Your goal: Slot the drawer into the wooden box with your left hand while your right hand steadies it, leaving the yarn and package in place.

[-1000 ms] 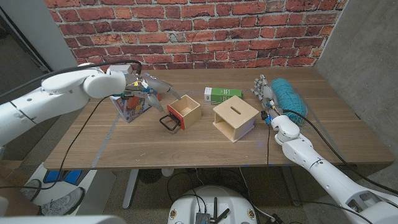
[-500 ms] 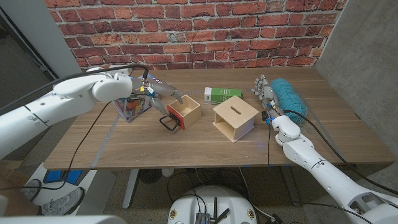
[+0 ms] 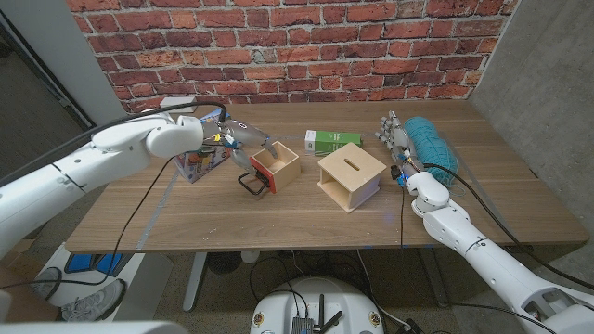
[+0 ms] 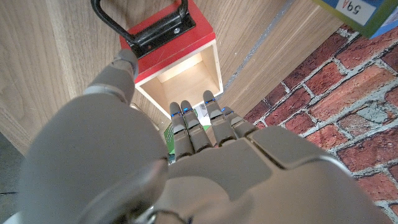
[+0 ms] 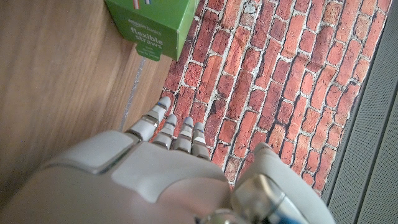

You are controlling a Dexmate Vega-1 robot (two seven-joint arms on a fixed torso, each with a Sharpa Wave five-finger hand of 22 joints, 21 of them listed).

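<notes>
The drawer (image 3: 277,165), pale wood with a red front and a black handle (image 3: 251,184), lies on the table left of the wooden box (image 3: 352,175). My left hand (image 3: 243,138) reaches over the drawer's far left rim with its fingers spread, gripping nothing. In the left wrist view the fingers (image 4: 198,124) stretch above the drawer's hollow (image 4: 184,73), the thumb beside the red front (image 4: 168,38). My right hand (image 3: 396,137) stands upright, fingers straight, between the wooden box and the teal yarn (image 3: 431,144), apart from the box. The green package (image 3: 331,140) lies behind the box.
A colourful carton (image 3: 197,163) stands left of the drawer, under my left forearm. The brick wall (image 3: 306,46) runs along the table's far edge. The right wrist view has the green package (image 5: 155,25) against the bricks. Bare tabletop (image 3: 186,218) lies toward the front.
My left hand has moved slightly down by the drawer's rim. The right hand, the box, the yarn and the package have not moved.
</notes>
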